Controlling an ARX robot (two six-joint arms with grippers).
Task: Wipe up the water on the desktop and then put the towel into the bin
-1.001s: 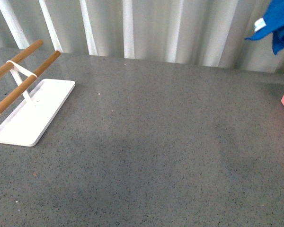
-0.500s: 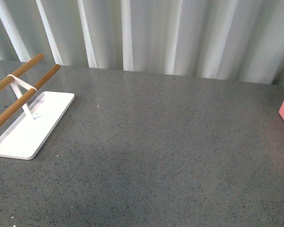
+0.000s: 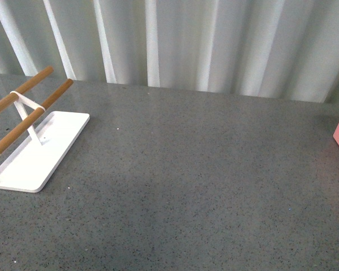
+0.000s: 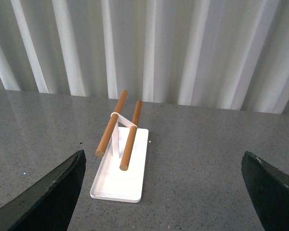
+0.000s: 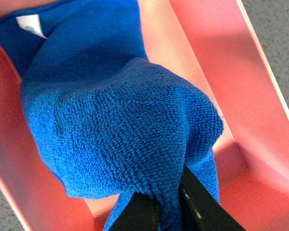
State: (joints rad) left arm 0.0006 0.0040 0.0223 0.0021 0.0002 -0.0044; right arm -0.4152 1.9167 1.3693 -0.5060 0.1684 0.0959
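**Towel hanging in the bin, ready to drop**
The dark-grey speckled surface [image 3: 203, 186] shows no puddle I can make out, so wiping looks done. The salmon-pink bin [image 5: 260, 120], at the surface's right edge, walls in the blue microfibre towel [image 5: 120, 125], which the right end effector [image 5: 166, 211] pinches by a fold. Best to release only once the whole cloth, white tag [image 5: 31, 24] included, sits below the rim, so nothing drapes over a wall. The left end effector [image 4: 161, 192] hovers spread wide, empty.
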